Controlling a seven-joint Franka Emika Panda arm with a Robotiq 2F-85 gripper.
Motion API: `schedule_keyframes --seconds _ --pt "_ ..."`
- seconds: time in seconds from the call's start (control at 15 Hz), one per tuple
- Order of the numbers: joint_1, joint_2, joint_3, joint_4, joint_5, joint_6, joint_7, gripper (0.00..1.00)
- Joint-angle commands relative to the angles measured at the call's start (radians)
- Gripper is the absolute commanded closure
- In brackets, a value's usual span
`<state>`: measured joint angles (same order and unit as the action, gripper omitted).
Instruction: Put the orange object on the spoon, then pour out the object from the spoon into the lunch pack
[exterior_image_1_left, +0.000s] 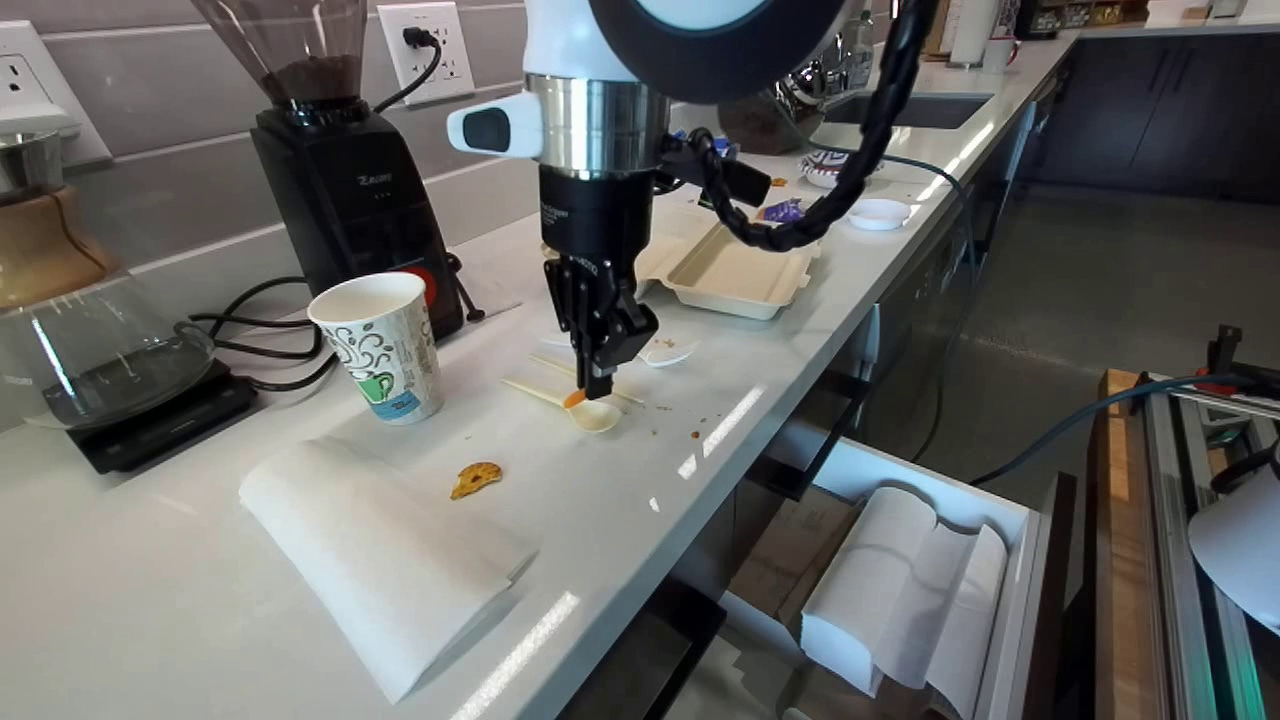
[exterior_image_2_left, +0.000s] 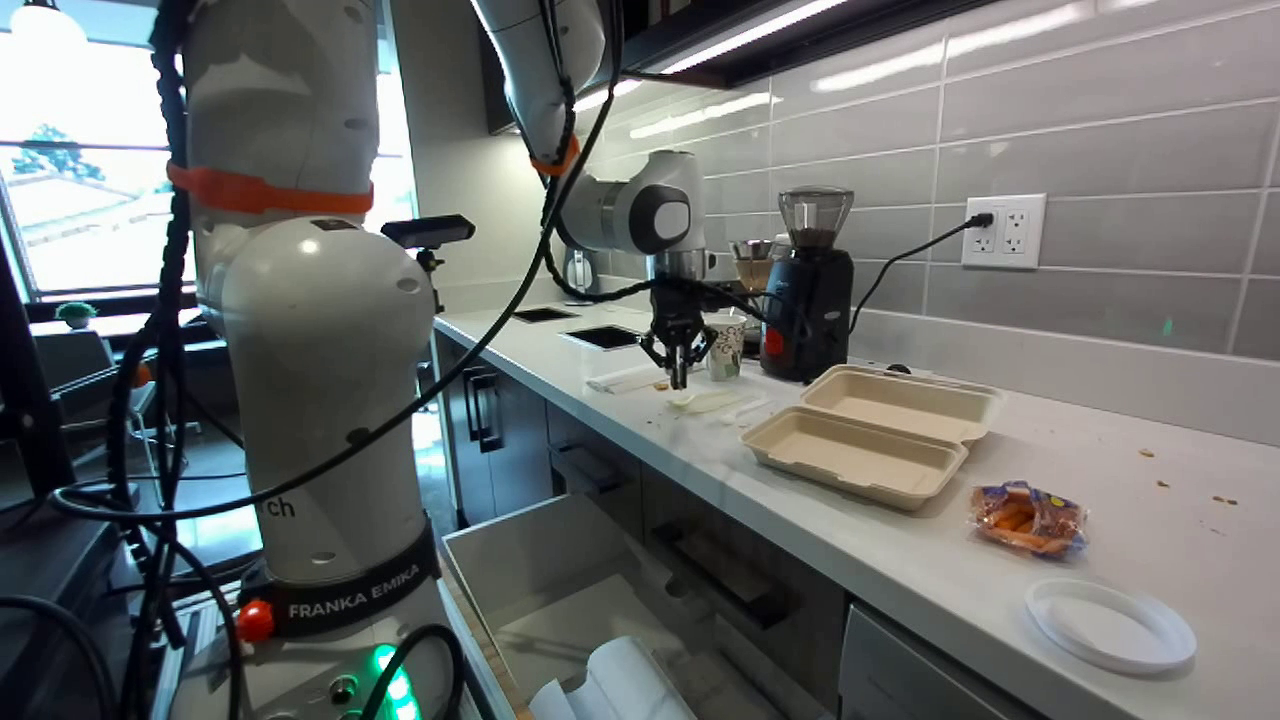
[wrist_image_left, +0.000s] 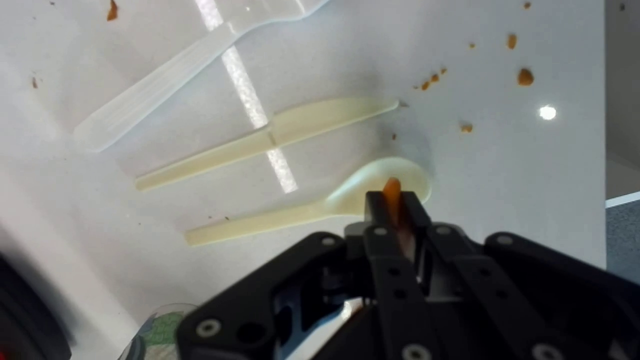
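Squared black fingers (wrist_image_left: 375, 207), nearly together, pinch the smooth orange lump (wrist_image_left: 393, 192) over the round-bowled plastic spoon (wrist_image_left: 345, 200); the shallow cream pack (exterior_image_2_left: 855, 452) lies unfolded in two halves on the glossy white tabletop (exterior_image_2_left: 1070, 445).

In an exterior view, the window (exterior_image_2_left: 85, 190) at ten o'clock burns out white and a strip light (exterior_image_2_left: 757, 36) glows toward one. The slightly soft wrist view shows glare streaking the counter (wrist_image_left: 510, 200) at eleven.
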<state>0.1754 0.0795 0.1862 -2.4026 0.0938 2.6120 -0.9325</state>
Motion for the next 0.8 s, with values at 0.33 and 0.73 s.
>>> schedule_keyframes --seconds 0.33,0.73 --pt "-0.015 0.051 0.016 0.024 -0.005 0.019 0.002 0.97" --pt "-0.019 0.062 0.015 0.026 -0.015 0.015 0.01 0.97"
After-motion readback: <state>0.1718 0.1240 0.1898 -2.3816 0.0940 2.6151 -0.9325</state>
